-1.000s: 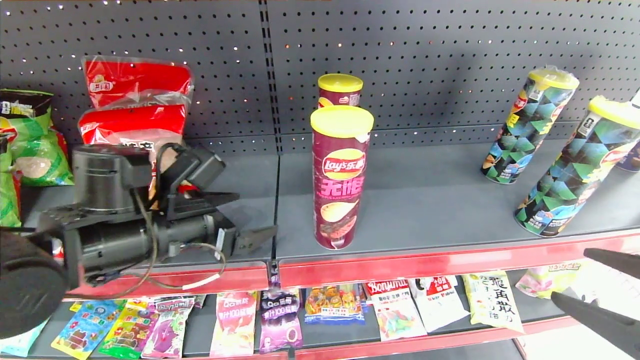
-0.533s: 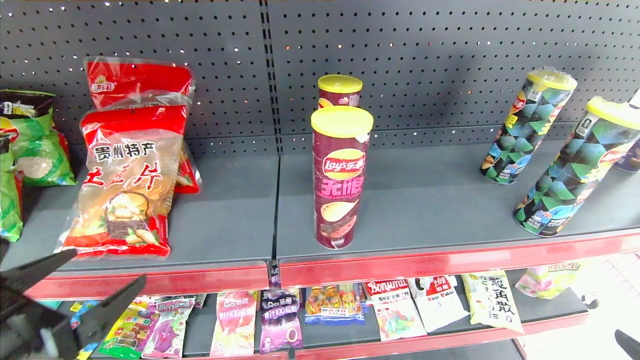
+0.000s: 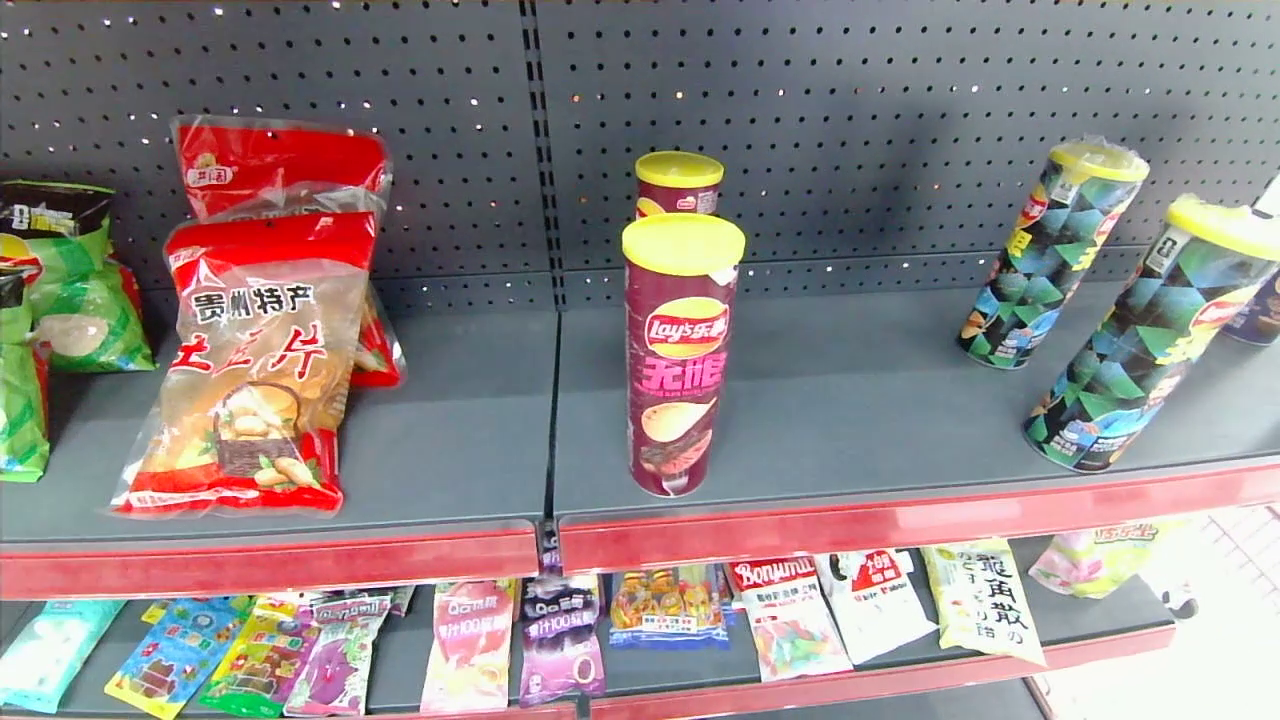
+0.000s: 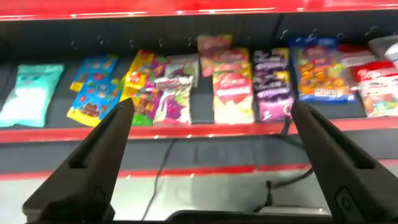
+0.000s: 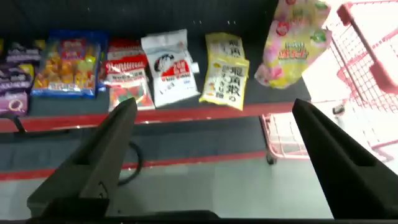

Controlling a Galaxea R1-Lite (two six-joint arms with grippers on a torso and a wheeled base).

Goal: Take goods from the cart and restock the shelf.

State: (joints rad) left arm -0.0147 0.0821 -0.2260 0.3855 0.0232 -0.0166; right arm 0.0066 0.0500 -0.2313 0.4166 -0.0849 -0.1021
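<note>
Both arms have drawn back from the grey metal upper shelf (image 3: 850, 410), and the red-topped clear plastic bag of potato slices (image 3: 240, 380) that the left arm covered a second ago now stands there, well clear of either gripper. The left gripper (image 4: 211, 106) has its jaws wide apart with nothing between them; colourful flat sweet packets (image 4: 233, 87) on the lower shelf lie beyond the gap. The right gripper (image 5: 214, 104) is likewise spread and holds nothing, and the pink wire cart (image 5: 367, 68) is past the outer side of one finger.

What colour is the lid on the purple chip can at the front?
Yellow; the lid shows best in the head view.
</note>
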